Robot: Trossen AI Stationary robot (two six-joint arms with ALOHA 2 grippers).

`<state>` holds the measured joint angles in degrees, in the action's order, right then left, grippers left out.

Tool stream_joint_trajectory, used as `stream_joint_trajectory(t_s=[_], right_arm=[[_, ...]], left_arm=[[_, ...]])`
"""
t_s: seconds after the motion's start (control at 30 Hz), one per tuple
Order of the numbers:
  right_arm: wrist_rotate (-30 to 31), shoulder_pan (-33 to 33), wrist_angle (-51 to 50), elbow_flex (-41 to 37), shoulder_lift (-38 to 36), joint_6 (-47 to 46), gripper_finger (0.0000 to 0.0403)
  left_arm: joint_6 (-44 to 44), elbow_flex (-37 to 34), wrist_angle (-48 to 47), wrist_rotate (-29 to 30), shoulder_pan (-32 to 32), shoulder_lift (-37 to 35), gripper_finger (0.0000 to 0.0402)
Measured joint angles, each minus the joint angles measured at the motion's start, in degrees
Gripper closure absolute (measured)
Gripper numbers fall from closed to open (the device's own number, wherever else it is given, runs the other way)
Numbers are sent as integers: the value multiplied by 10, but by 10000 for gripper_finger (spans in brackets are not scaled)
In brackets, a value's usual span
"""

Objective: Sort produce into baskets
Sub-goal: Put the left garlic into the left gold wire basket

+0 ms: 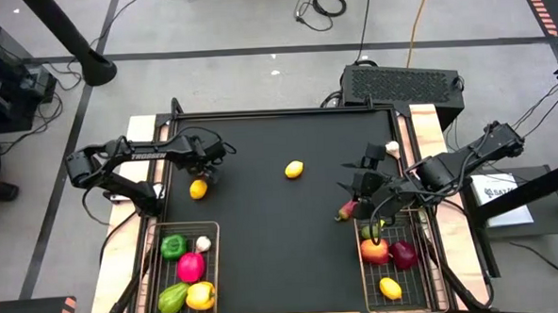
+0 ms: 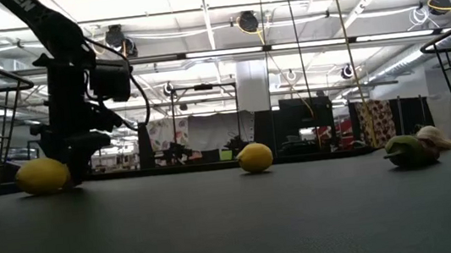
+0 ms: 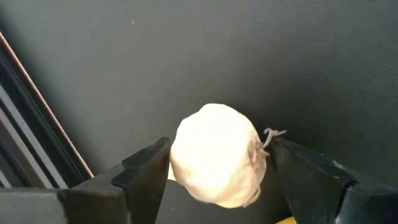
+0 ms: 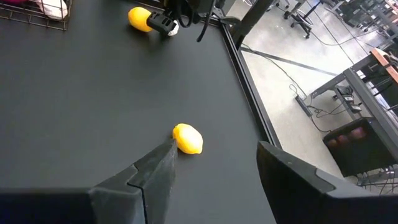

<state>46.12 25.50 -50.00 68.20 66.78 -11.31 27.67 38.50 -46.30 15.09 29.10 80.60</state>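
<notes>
Left wrist view shows the left gripper point(image 3: 217, 171) pinching a white garlic bulb point(image 3: 214, 162), lumpy with a stringy root tuft, still down on the mat. A lemon point(image 1: 198, 188) lies just beside it. Next comes carrying it to the left basket point(image 1: 158, 266). The right gripper point(image 4: 214, 155) hangs spread, holding nothing, near the middle lemon point(image 4: 187, 138).

Your left arm reaches in from the left edge, elbow folded back near that edge and forearm stretched toward the middle, its left claw point(image 1: 207, 172) low over the worktop point(image 1: 283, 241) with both fingers point(image 3: 146, 174) pressed against the sides of a white garlic bulb point(image 3: 216, 154). Your right arm comes in from the right edge, bent at the elbow. Its right claw point(image 1: 348, 186) hangs above the worktop's right side, fingers apart and holding nothing.
</notes>
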Motion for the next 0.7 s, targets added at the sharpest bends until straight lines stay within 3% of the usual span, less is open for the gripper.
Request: stream_joint_trajectory(t_s=[0.13, 0.43, 0.7], right_arm=[[0, 0, 0, 0, 0, 0, 190], [0, 0, 0, 0, 0, 0, 190], [0, 0, 0, 0, 0, 0, 190]], left_arm=[[-10, 0, 2, 0, 0, 0, 131], [-10, 1, 1, -3, 0, 0, 191], [-17, 96, -142, -29, -29, 0, 185]])
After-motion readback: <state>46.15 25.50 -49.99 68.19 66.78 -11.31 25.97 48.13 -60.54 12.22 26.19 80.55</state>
